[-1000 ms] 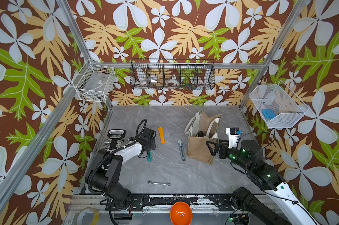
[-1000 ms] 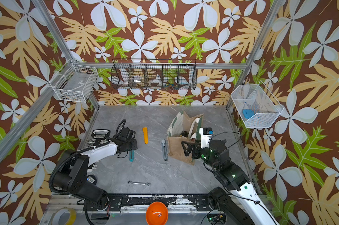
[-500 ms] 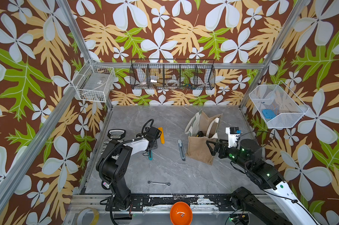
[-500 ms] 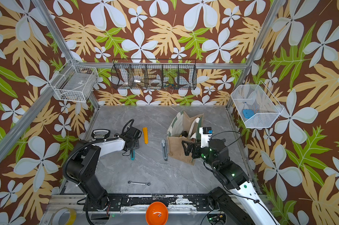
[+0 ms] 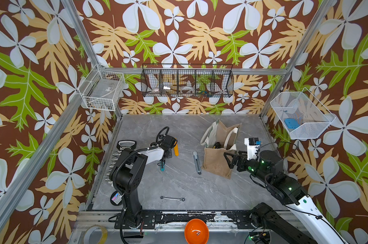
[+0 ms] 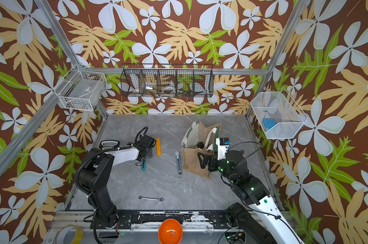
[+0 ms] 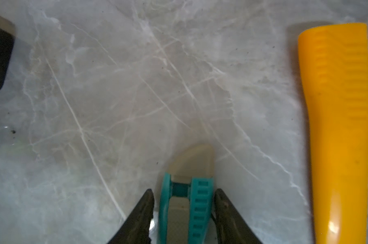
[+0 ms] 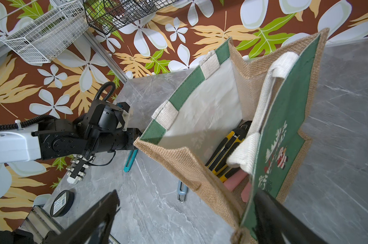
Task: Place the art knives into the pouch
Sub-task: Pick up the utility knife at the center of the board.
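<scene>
A teal art knife (image 5: 162, 165) lies flat on the grey table, left of centre in both top views. My left gripper (image 7: 184, 191) points down over its far end. The black fingers (image 7: 145, 211) straddle the teal art knife (image 7: 187, 211), with a thin gap on one side, so the gripper is open. The pouch (image 5: 217, 162) stands open-mouthed right of centre. My right gripper (image 8: 186, 192) is wide open at its near corner. One finger (image 8: 284, 221) is against the pouch's green printed panel (image 8: 284, 126). The other finger (image 8: 94, 215) stands clear over the table.
A yellow knife (image 5: 176, 149) lies just right of the left gripper. A grey knife (image 5: 197, 161) lies beside the pouch. A yellow-black knife (image 8: 227, 152) and pink items (image 8: 236, 179) lie inside it. A wrench (image 5: 172, 198) is near the front, with wire baskets (image 5: 187, 83) on the walls.
The left arm swung its gripper a little right and farther back over the teal knife. Its jaws narrowed. The right arm and pouch stayed put.
</scene>
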`<state>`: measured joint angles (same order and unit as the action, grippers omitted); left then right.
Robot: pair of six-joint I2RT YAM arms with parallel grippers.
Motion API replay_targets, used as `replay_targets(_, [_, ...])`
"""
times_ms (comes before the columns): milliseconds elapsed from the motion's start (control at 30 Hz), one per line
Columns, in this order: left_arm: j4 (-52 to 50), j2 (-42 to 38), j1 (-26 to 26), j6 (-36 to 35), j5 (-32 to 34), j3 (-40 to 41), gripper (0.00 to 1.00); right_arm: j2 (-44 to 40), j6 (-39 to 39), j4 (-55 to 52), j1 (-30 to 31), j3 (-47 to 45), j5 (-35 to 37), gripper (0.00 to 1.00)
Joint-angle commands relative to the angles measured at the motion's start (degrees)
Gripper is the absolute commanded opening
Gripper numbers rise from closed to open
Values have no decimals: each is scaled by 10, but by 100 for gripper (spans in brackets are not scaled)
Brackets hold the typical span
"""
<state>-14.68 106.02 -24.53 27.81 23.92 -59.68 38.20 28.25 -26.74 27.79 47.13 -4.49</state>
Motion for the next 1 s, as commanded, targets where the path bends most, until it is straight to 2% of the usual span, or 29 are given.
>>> replay_targets(0, [-62,21,1,-17,-26,-12,50,-1,-4,-6,0,-1,10,100])
replay_targets(200, [-71,48,1,-21,-37,-40,39,-6,-5,-13,0,-1,17,100])
replay_targets(433, [-68,44,1,-23,-38,-33,28,-13,-6,-14,0,-2,20,100])
replay_targets(967, [-80,-25,1,-25,-53,-48,27,-8,-4,-8,0,0,20,100])
